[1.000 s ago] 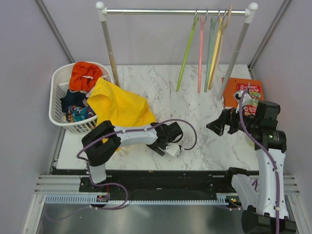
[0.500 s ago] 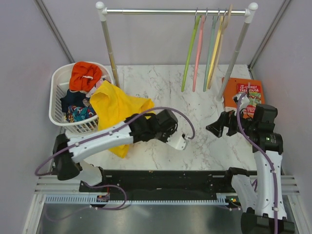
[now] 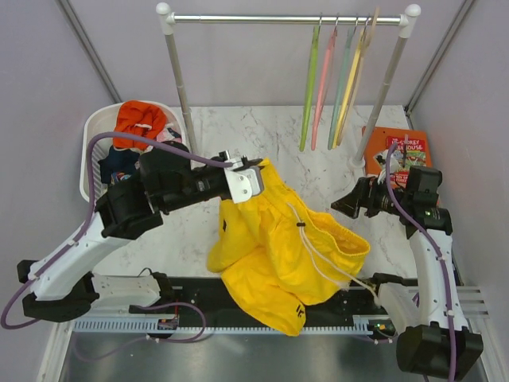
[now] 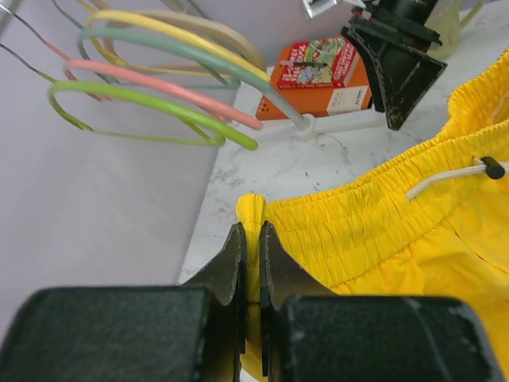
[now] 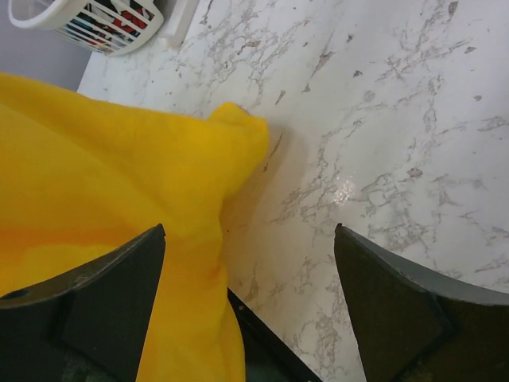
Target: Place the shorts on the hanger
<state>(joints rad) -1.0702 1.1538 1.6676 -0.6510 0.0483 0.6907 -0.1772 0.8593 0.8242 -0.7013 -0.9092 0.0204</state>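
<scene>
White plastic basket (image 3: pixel 85 159) at the far left holds an orange-red garment (image 3: pixel 139 123) and dark patterned clothes (image 3: pixel 119 171). Just right of it, the left gripper (image 3: pixel 253 181) is clamped tight on the waistband edge of the shorts (image 3: pixel 270 255). They hang from its fingers and drape past the near edge of the table (image 3: pixel 262 135), with the drawstring (image 3: pixel 318 255) trailing. Behind, the light green hanger (image 3: pixel 308 87) hangs on the rail (image 3: pixel 278 17). The right gripper (image 3: pixel 350 205) has its jaws spread wide, near the waistband's other corner.
</scene>
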